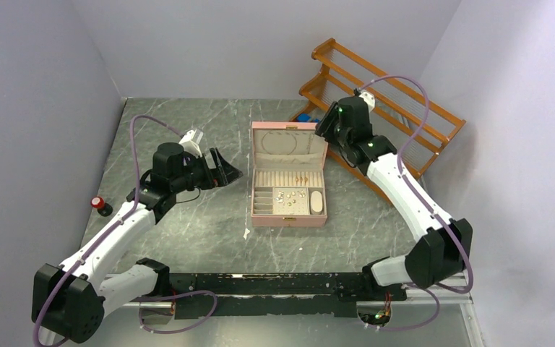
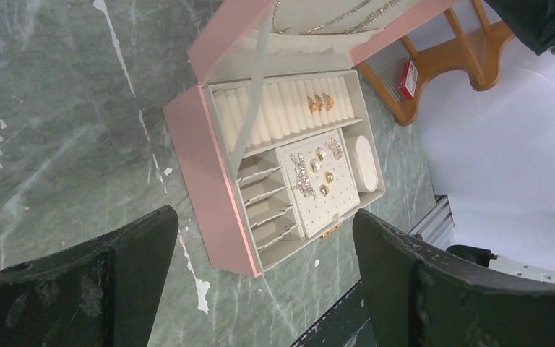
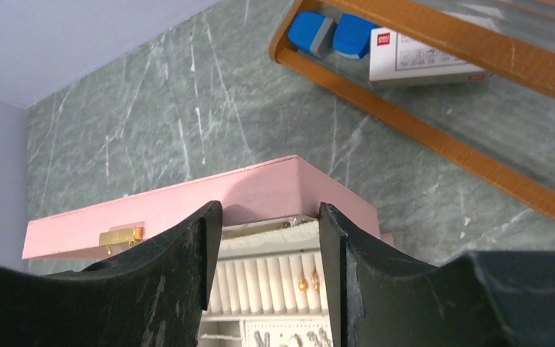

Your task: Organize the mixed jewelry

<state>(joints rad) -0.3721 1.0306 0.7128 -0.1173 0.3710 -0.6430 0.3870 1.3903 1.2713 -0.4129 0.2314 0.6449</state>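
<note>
Pink jewelry box (image 1: pixel 289 220) mid-table, lid (image 1: pixel 289 141) up; wooden rack (image 1: pixel 433 123) far right, red-capped item (image 1: pixel 100 204) at left edge. Right gripper (image 3: pixel 269 213) over the lid's far right corner, jaws apart, nothing between; left gripper (image 2: pixel 266 224) wide open, left of box, clear of it. Mixed jewelry (image 2: pixel 316 172) inside the box: gold studs and sparkly silver pieces on the perforated pad (image 2: pixel 336 199), gold teardrop pieces (image 2: pixel 323 103) in the roll slots (image 2: pixel 274 116)

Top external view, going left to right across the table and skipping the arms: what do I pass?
In order: small red-capped object → pink jewelry box, lid open → wooden rack.
</note>
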